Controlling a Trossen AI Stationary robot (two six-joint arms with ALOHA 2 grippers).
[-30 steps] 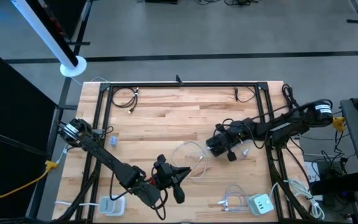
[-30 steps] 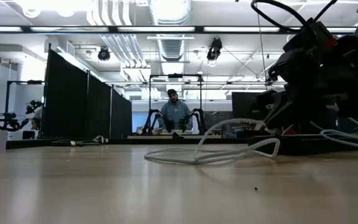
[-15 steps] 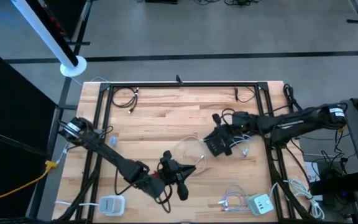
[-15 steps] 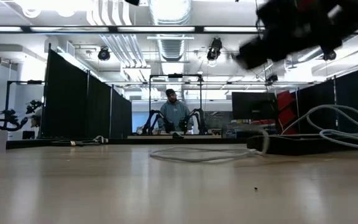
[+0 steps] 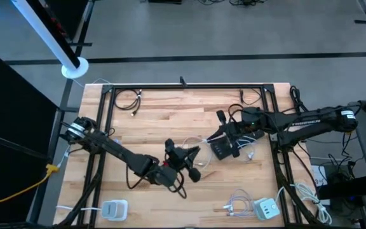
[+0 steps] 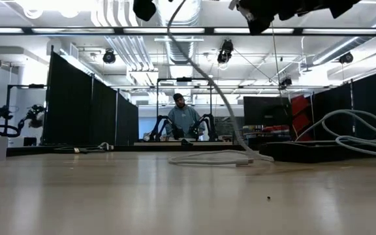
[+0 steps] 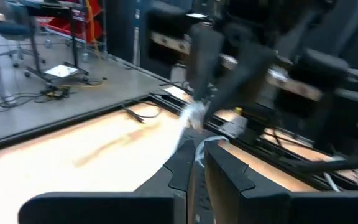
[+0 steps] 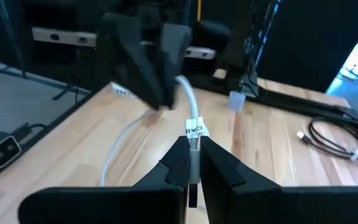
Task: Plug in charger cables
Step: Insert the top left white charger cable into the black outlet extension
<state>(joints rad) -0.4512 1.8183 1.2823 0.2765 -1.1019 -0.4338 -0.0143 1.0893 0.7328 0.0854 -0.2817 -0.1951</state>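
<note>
Thin white charger cable, lifted above mid-table, pinched at opposite ends by left gripper and right gripper. Light, limp (judged); best held near plugs.

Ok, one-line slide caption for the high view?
Both grippers, left gripper and right gripper, shut on one thin white charger cable lifted above the light wooden butcher-block table.

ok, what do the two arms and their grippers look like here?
Both are dark, slim, multi-joint arms. The right arm carries pale lettering along one link and loose black cables near its wrist. The left arm shows a silvery fitting at its base. Each wrist view shows two black, tapering, angular fingers.
</note>
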